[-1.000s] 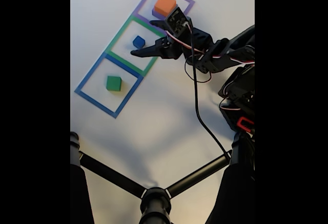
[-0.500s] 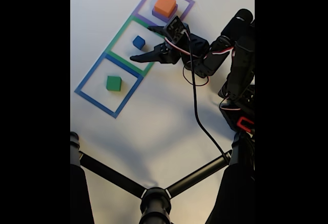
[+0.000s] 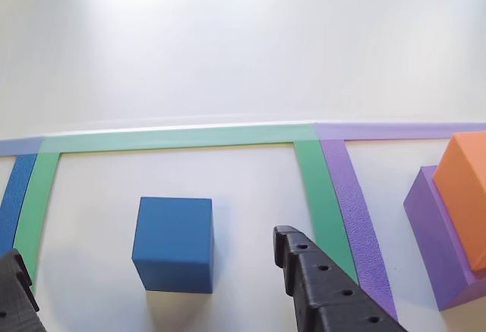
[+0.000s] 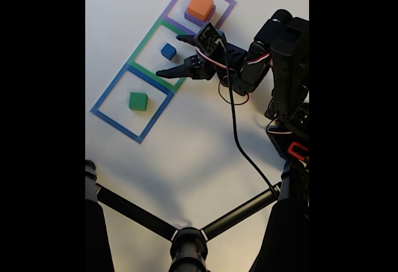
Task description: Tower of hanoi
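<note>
Pincer (image 4: 171, 54) spread wide, empty, fingertips flanking the blue cube (image 4: 168, 51) in the fixed view, upper centre of frame; nothing pinched yet. In the other view the cube (image 3: 173, 244) sits lower left of centre inside the green tape square (image 3: 182, 137), one dark toothed finger (image 3: 323, 290) at lower centre-right, the other finger's tip (image 3: 17, 294) at the far lower left corner, so the cube is between them but touching neither as far as I can tell. Orange block (image 4: 200, 5) is stacked on the purple slab (image 4: 198, 17) inside the purple tape square (image 4: 230, 1), top of the fixed view; same stack at the right edge of the other view, orange (image 3: 467, 195) over purple (image 3: 433, 229). Green cube (image 4: 138, 101) sits alone in the blue tape square (image 4: 102, 111), left-middle of the fixed view, well apart from the arm. The three tape squares likely serve as pegs, each holding one pile on the white worktop (image 4: 186, 154). Judgement: wide spread is there to clear the cube's sides before closing; smallest piece looks like the current pick. Risk: cube sits nearer one finger, closing may nudge it sideways.
</note>
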Controlling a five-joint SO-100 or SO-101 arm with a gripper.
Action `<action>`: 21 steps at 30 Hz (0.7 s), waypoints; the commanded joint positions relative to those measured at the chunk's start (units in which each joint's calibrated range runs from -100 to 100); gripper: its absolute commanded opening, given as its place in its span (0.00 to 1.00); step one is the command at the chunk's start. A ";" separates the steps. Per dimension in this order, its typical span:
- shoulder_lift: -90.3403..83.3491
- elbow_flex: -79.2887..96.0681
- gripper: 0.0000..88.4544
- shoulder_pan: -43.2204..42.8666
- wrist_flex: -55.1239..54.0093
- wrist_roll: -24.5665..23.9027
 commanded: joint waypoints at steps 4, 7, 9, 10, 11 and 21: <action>-0.74 -1.29 0.39 -1.79 -1.36 0.00; -0.74 -1.47 0.37 -2.25 -1.28 0.00; -0.74 -1.75 0.37 -2.63 -1.12 0.00; -0.74 -1.84 0.36 -2.71 -0.96 0.00; -0.74 -2.11 0.36 -2.86 -0.88 0.00; -0.58 -4.75 0.31 -3.47 1.96 0.00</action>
